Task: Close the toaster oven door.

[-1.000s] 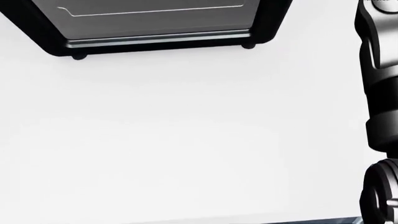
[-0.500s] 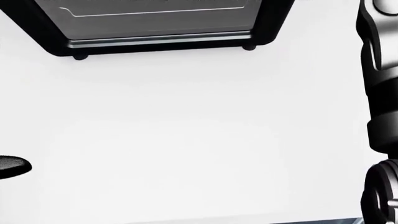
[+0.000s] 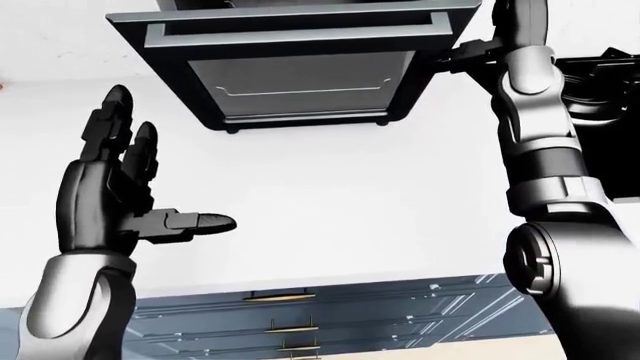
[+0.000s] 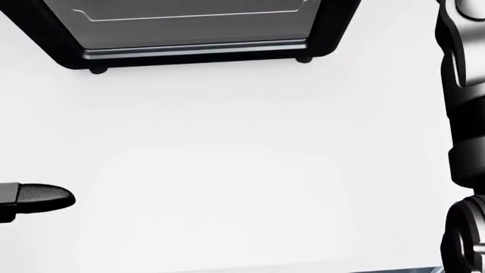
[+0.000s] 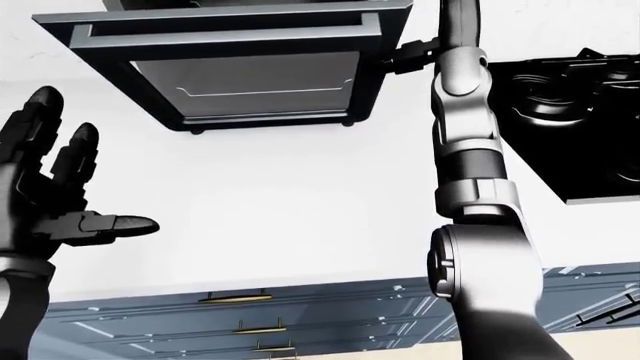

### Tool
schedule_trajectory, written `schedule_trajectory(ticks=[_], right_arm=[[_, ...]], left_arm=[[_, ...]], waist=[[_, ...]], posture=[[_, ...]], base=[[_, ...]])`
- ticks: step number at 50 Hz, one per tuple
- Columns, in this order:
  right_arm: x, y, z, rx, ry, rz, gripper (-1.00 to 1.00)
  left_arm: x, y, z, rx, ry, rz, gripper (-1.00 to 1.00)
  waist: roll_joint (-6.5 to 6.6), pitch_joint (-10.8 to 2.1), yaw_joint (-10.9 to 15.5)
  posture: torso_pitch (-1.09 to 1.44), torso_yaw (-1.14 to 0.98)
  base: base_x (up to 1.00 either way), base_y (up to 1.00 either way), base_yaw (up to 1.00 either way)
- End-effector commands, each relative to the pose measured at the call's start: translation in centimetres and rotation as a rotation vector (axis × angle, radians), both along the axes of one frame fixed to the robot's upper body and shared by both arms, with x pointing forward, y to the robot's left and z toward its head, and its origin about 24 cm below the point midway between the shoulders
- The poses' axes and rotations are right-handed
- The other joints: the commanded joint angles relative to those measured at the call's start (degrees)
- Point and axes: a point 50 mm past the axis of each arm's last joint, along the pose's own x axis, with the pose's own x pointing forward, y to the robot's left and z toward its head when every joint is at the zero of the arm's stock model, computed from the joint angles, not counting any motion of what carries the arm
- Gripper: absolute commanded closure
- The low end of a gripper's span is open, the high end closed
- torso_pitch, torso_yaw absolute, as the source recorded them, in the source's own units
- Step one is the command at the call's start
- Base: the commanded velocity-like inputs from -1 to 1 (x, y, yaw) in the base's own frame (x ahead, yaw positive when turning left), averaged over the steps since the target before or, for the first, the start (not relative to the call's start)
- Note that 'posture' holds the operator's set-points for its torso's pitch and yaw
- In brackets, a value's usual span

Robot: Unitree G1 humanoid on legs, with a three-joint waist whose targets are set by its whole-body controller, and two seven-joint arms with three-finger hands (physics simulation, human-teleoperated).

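Note:
The toaster oven door (image 3: 300, 79) hangs open and slants up over the white counter, its glass pane facing me and its handle bar (image 3: 300, 30) along the top of the left-eye view. The head view shows only the door's lower edge (image 4: 197, 51). My left hand (image 3: 165, 161) is raised at the left of the view, below and left of the door, open, with its fingers spread and nothing in it; its thumb (image 4: 45, 196) shows in the head view. My right arm (image 3: 540, 150) reaches up to the door's right edge, where a dark part of the right hand (image 3: 462, 54) meets it. The rest of that hand is cut off.
The white counter (image 3: 350, 202) fills the middle of the views. A black stove (image 5: 580, 112) sits at the right. Blue drawer fronts with brass handles (image 3: 300, 315) run along the bottom.
My left thumb has come into the head view from the left edge and moved rightward. The door and right arm have barely shifted.

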Motion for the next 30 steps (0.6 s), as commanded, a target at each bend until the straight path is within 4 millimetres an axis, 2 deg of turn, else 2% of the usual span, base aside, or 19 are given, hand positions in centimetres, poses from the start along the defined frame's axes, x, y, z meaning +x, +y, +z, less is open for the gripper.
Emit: schedule_trajectory(ticks=[1, 15, 30], right_arm=[[-0.9, 0.3, 3.2, -0.007, -0.126, 0.012, -1.00], [-0.9, 0.3, 3.2, -0.004, -0.127, 0.009, -1.00], [-0.9, 0.3, 3.3, -0.003, -0.129, 0.011, -1.00]], left_arm=[[-0.4, -0.3, 1.2, 0.025, -0.065, -0.001, -1.00], [-0.9, -1.5, 1.4, 0.014, -0.057, -0.027, -1.00], [-0.8, -3.9, 2.0, 0.042, -0.071, -0.111, -1.00]], waist=[[-0.12, -1.59, 0.10], [-0.31, -1.50, 0.16], [-0.64, -1.56, 0.27]], posture=[[0.00, 0.00], [0.00, 0.00], [0.00, 0.00]], base=[[0.00, 0.00, 0.00], [0.00, 0.00, 0.00], [0.00, 0.00, 0.00]])
